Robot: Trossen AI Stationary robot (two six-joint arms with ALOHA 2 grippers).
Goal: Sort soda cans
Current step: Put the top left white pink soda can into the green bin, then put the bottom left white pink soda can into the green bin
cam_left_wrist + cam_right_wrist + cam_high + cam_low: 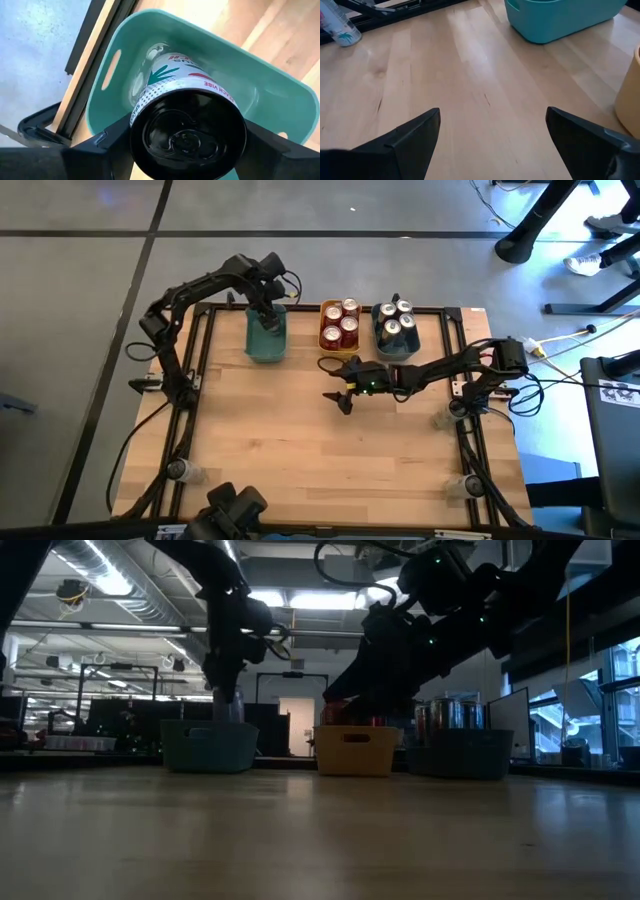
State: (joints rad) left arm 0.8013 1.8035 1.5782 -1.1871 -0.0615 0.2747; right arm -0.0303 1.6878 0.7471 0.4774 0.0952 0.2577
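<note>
Hanging over the teal rectangular plastic bin (pixel 266 340), the left gripper (pixel 187 150) pinches a white, patterned metal soda can (pixel 187 107) between its two dark fingers (pixel 97 150), the can's end facing the wrist camera and its body pointing down into the bin. Near the yellow plastic bin (pixel 339 326) of red cans (pixel 341 325), the right gripper (pixel 340 399) hovers above bare wooden table (pixel 470 75), jaws spread wide with nothing between them.

Teal bin (pixel 115 65) contents (can-blocked)

Grey tiled floor (pixel 90 280), ceiling strip lights (pixel 320 600)
</note>
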